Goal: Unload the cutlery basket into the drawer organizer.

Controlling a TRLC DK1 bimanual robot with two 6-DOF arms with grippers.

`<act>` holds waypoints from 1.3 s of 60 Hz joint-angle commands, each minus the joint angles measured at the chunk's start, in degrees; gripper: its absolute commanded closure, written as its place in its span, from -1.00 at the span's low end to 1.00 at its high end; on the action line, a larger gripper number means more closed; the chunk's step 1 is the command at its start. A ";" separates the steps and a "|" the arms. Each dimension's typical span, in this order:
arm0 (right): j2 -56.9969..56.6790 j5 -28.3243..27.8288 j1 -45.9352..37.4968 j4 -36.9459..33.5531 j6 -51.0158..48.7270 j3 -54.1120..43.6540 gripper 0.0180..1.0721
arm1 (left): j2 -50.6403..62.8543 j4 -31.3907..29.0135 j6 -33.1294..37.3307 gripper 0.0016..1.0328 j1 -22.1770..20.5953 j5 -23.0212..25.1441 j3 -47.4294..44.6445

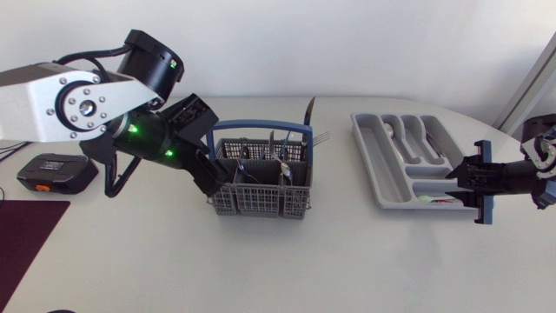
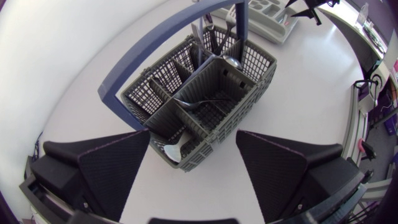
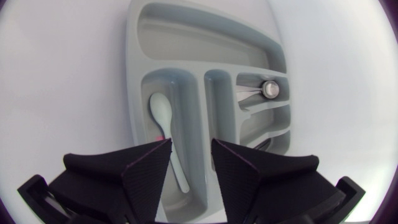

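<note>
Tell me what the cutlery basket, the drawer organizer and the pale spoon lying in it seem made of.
The cutlery basket: probably moulded plastic, matte grey, given its uniform lattice walls; its blue handle looks plastic too. The drawer organizer: likely plastic, smooth grey with soft sheen and rounded dividers. The pale spoon: seemingly plastic, opaque whitish, dull, no metallic glint.

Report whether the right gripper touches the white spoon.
No. Right wrist view: the white spoon lies beneath the open right gripper, between its fingers; there is a height gap.

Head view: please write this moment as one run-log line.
left jaws: open, at cutlery basket corner | right jaws: open, empty, above drawer organizer | organizer: white spoon, metal spoon | basket: holds cutlery
</note>
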 commanded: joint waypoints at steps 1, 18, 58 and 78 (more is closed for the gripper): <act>-4.17 -0.67 1.41 0.24 3.02 -3.66 0.00 | -0.22 -0.76 -0.68 -0.86 -1.16 -0.43 0.92; -18.50 -1.03 9.41 0.50 12.25 -11.83 -0.06 | 2.07 -5.41 -4.81 -0.75 -0.29 -5.26 3.21; -37.30 3.81 25.49 -1.43 26.40 -20.44 -0.09 | 10.94 -9.98 -15.01 0.11 0.51 -12.12 7.69; -39.41 3.98 26.20 -1.43 26.93 -22.64 -0.09 | 13.93 -9.98 -16.68 0.44 -0.81 -12.74 9.62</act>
